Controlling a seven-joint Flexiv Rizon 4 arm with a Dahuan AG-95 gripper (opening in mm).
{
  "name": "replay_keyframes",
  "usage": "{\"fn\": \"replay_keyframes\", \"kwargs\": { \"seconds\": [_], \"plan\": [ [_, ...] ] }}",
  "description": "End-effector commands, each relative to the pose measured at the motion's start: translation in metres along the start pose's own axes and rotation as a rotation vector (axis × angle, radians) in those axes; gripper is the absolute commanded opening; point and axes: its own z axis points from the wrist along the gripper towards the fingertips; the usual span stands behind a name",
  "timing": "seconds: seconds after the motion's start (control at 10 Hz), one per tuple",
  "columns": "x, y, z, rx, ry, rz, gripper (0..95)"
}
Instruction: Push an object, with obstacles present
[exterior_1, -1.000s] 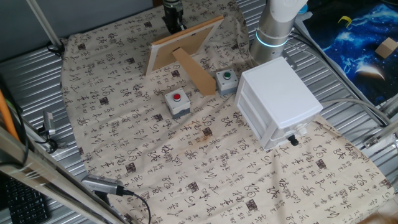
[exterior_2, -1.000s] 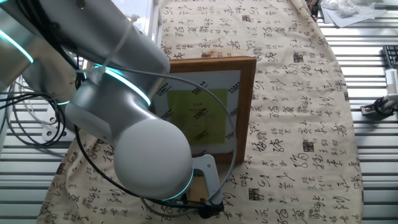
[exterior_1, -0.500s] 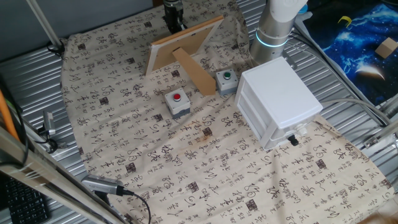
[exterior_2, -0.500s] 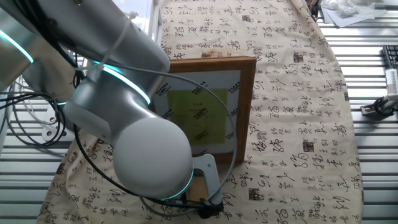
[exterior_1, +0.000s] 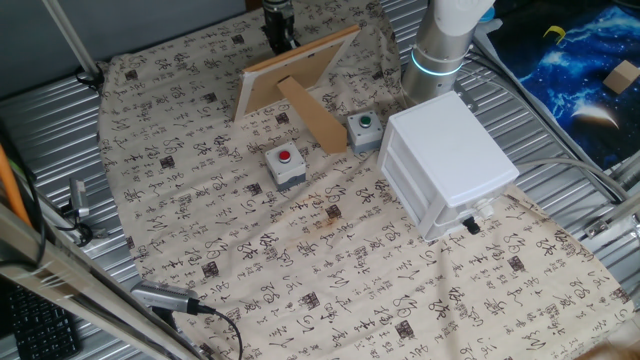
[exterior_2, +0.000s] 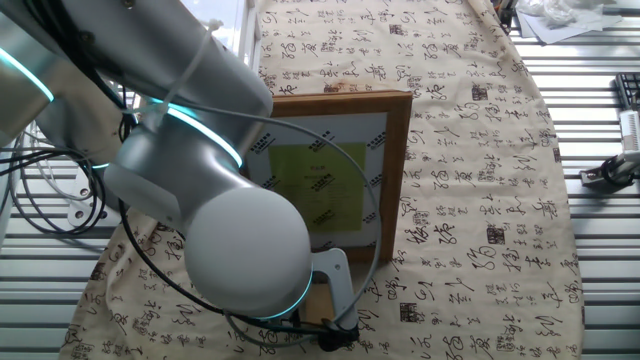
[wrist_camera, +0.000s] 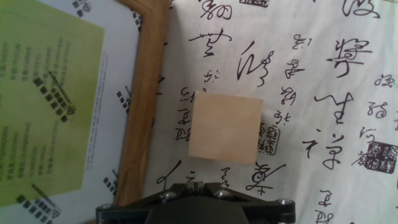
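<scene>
In the hand view we see the block (wrist_camera: 225, 127) lying flat on the cloth (wrist_camera: 323, 74), just right of the frame (wrist_camera: 144, 106) but apart from it. It looks almost square from above, so we can make out no long axis; its edges sit turned a few degrees off the frame's wooden rail. Only this view shows the whole block. At the bottom edge we see the dark body of the pincer (wrist_camera: 196, 208), with its closed fingertips meeting at the middle; it holds nothing that we can see.

In one fixed view, going near to far on the surface (exterior_1: 60, 130), we see the white cabinet (exterior_1: 450, 165) at right, then the grey box with a red button (exterior_1: 285, 164), then the box with a green button (exterior_1: 364, 131) just left of the cabinet. Beyond them stands the frame (exterior_1: 296, 73), tilted back on its strut (exterior_1: 312, 113), its back toward us. The pincer (exterior_1: 279, 24) hangs behind the frame at the far edge of the cloth (exterior_1: 300, 260).

The other fixed view shows the frame's front (exterior_2: 340, 170), with a yellow-green sheet under glass; its print is too small to read. The arm (exterior_2: 200, 190) hides much of this view. The cloth bears brush-written characters and seal stamps that we cannot read.
</scene>
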Motion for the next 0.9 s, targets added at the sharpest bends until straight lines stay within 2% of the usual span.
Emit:
{"fn": "replay_keyframes", "kwargs": {
  "seconds": [0.1, 0.9],
  "plan": [
    [0.0002, 0.0004, -0.0012, -0.003, 0.000, 0.013, 0.0],
    [-0.0002, 0.0002, -0.0026, 0.020, 0.006, 0.055, 0.0]
  ]
}}
